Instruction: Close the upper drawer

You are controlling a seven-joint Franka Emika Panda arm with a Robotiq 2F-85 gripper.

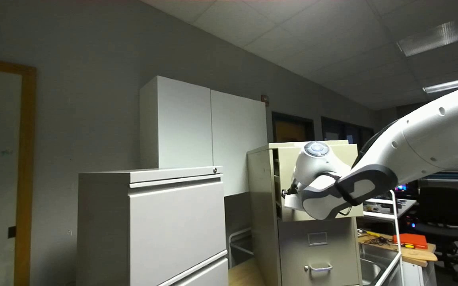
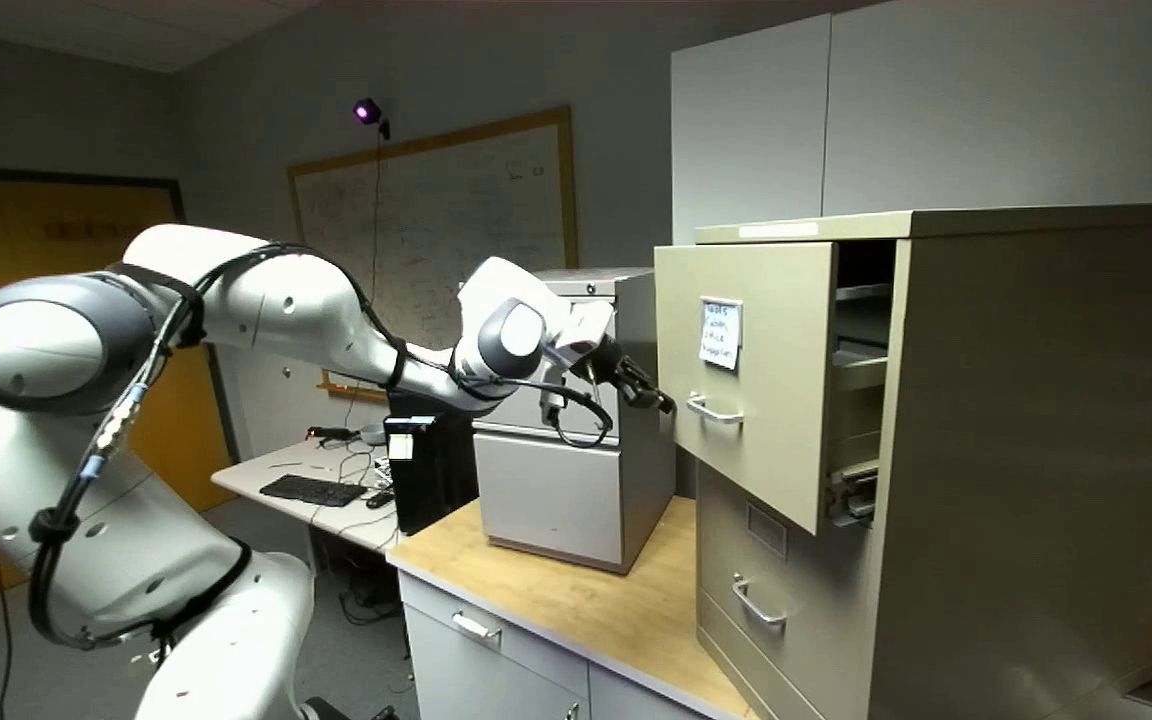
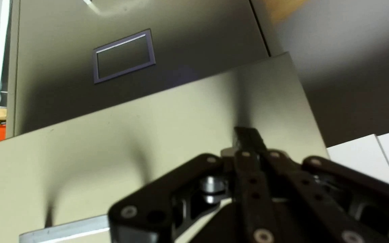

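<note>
1. We see the upper drawer (image 2: pixel 766 375) standing partway out of the filing cabinet (image 2: pixel 1036 450), its front clear of the frame.
2. Our claw (image 3: pixel 248 135) has its fingers drawn together with nothing between them; the tips are right by the drawer front, but we cannot tell whether they touch.
3. From the claw, the drawer lies ahead, and its sliding axis runs back into the cabinet, so we judge a forward push is called for.
4. Our tips face the front off-centre, between the handle (image 2: pixel 714 410) and the side edge; pushed there, the drawer may skew, we think.
</note>
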